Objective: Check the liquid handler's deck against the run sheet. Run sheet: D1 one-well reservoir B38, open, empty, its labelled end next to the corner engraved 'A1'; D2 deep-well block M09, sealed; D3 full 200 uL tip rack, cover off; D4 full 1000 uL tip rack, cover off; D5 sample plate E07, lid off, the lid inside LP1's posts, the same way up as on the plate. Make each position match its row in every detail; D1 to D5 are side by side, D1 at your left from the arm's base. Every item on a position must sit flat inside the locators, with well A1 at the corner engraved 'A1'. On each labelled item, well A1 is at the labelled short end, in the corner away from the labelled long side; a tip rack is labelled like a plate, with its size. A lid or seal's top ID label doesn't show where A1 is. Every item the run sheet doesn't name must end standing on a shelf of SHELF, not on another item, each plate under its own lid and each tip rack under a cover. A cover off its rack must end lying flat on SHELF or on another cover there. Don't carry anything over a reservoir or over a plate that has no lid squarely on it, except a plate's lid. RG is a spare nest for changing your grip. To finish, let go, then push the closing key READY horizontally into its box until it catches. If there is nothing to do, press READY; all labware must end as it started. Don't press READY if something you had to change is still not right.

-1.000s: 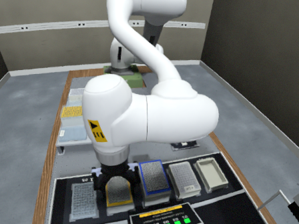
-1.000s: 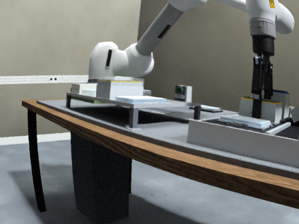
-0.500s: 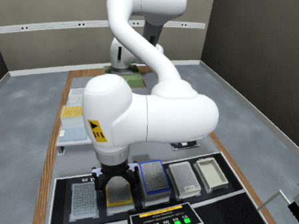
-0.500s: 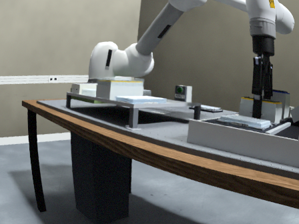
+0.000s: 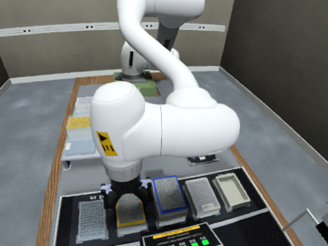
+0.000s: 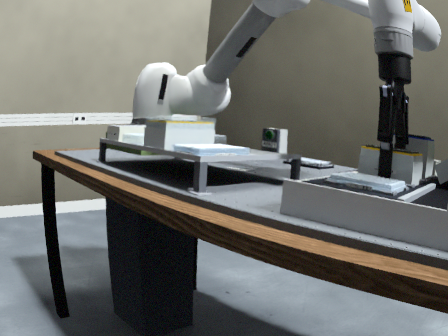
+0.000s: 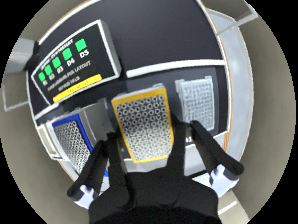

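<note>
My gripper (image 5: 126, 195) is down over the deck, shut on the yellow-rimmed tip rack (image 5: 129, 213), one finger on each long side. The rack stands on its deck position, second from the left in the top view. In the wrist view the rack (image 7: 141, 125) lies between my fingers. Left of it lies a clear sample plate (image 5: 92, 220). To its right stand a blue-rimmed tip rack (image 5: 169, 198), a sealed block (image 5: 202, 195) and an open cream reservoir (image 5: 231, 190). In the exterior view my gripper (image 6: 392, 145) reaches the rack behind the plate (image 6: 367, 181).
The shelf (image 5: 80, 128) at the back left holds a yellow-topped rack (image 5: 78, 122), a bluish lidded item (image 5: 78, 146) and another item behind. A small black nest (image 5: 203, 159) lies behind the deck. A status panel (image 5: 181, 236) with green lights sits at the near edge.
</note>
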